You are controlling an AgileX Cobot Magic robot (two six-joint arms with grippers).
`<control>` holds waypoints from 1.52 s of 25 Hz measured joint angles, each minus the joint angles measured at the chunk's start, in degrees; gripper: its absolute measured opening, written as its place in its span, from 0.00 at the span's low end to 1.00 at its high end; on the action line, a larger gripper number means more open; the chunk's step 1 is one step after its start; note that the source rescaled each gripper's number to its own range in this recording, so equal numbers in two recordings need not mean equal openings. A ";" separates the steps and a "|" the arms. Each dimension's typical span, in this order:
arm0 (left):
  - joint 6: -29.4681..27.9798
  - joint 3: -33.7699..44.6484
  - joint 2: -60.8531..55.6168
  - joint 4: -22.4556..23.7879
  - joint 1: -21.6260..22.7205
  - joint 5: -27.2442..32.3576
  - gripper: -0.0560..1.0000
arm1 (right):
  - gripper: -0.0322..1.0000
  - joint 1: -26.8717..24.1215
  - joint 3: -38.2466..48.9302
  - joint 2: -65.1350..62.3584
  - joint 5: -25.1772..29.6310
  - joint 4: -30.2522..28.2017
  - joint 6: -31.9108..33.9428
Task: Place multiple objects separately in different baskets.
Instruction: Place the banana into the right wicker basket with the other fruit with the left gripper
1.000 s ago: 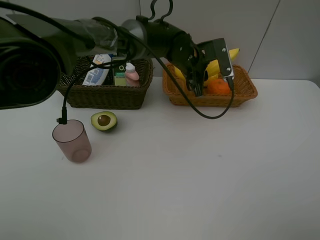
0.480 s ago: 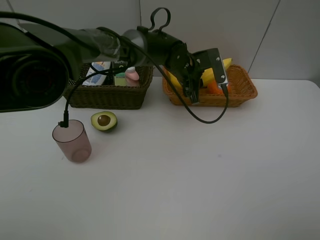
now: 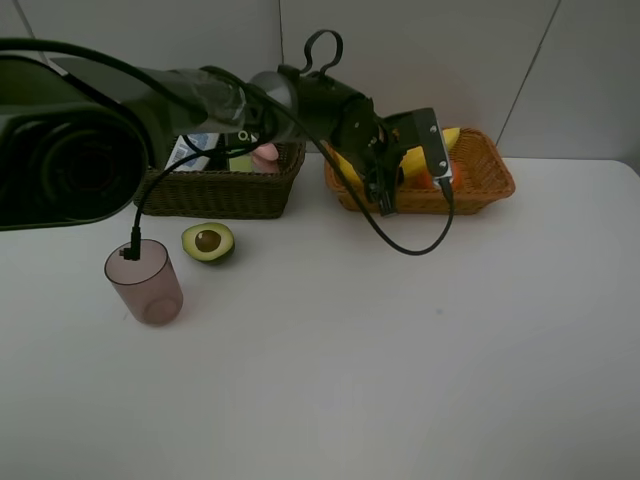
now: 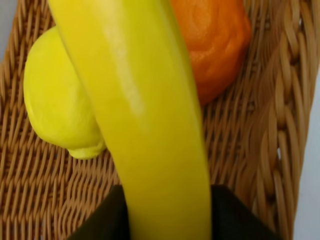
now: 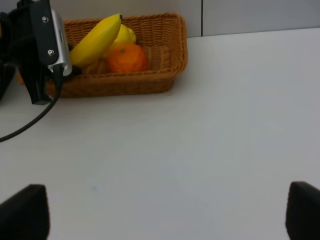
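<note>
The shallow tan basket [image 3: 490, 182] stands at the back of the table [image 3: 400, 360], right of centre. It holds a lemon [image 4: 55, 105] and an orange [image 4: 215, 45], which lie side by side on its woven floor. The banana [image 4: 145, 110] is in this basket too, passing over the gap between the two fruits; whether it rests on them cannot be told.

The left gripper [image 4: 167, 222] is clamped on the banana near one end, with a dark jaw on each side of the fruit. The banana's long axis slants from the gripper at the basket's front left edge up towards the back right corner. Its free end is raised and points away from the arm.

The deeper dark basket [image 3: 220, 195] stands at the back left, apart from the tan one. In it are a small pink bottle [image 3: 265, 152], a white bottle [image 3: 185, 150] and a green bottle [image 3: 238, 162], all partly hidden by the arm.

On the table just in front of the dark basket, a halved avocado [image 3: 208, 242] lies cut face up. A mauve cup [image 3: 145, 282] stands upright near it.

The right gripper [image 5: 162, 220] hangs above bare table, its fingers [image 5: 22, 212] spread wide and holding nothing.
</note>
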 joint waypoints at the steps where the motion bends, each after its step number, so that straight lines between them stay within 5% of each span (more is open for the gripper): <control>1: 0.00 0.00 0.00 0.00 0.00 -0.02 0.48 | 1.00 0.00 0.00 0.00 0.00 0.00 0.00; 9: 0.00 0.00 0.00 -0.30 0.00 -0.07 0.51 | 1.00 0.00 0.00 0.00 0.00 0.00 0.00; 17: 0.00 0.00 -0.31 -0.38 0.26 -2.41 0.81 | 1.00 0.00 0.00 0.00 0.00 0.00 0.00; 30: -0.13 0.00 -2.12 -0.60 0.75 -1.34 0.84 | 1.00 0.00 0.00 0.00 0.00 0.00 0.00; 38: -8.08 0.00 -4.73 -0.60 1.05 -0.70 0.93 | 1.00 0.00 0.00 0.00 0.00 0.00 0.00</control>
